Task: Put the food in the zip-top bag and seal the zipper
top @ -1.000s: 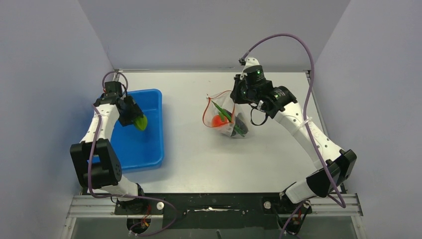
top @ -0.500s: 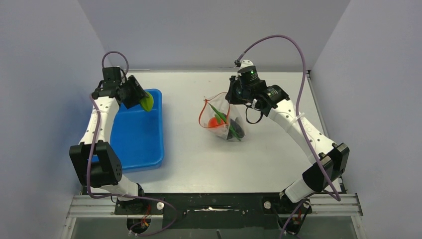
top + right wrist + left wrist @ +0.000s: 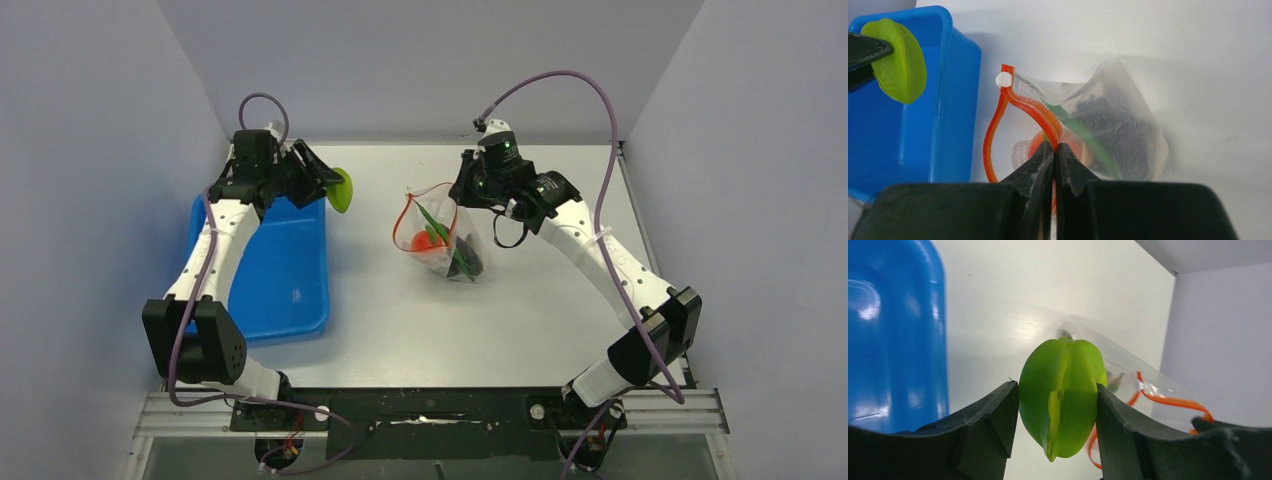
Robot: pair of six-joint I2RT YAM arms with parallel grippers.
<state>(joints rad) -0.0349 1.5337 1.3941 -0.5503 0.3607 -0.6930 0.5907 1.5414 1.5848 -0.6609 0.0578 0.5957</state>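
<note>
My left gripper (image 3: 335,187) is shut on the lime-green round fruit (image 3: 342,190) (image 3: 1062,397), held in the air just right of the blue tray's far corner, left of the bag. The fruit also shows in the right wrist view (image 3: 898,60). My right gripper (image 3: 462,192) (image 3: 1054,148) is shut on the red zipper (image 3: 1018,102) of the clear zip-top bag (image 3: 445,240), holding its mouth open and lifted. Inside the bag lie the orange-red fruit (image 3: 428,241), the green pod (image 3: 445,238) (image 3: 1088,137) and the dark grape bunch (image 3: 470,256) (image 3: 1113,130). A pale disc shows at the end of the red zipper.
The blue tray (image 3: 270,270) stands at the left of the white table; its rim (image 3: 955,100) is close to the bag's mouth. Grey walls close in the table on three sides.
My left gripper has lifted the lime-green fruit out of the blue tray and carried it far and right toward the bag. My right gripper has shifted the held bag slightly left.
</note>
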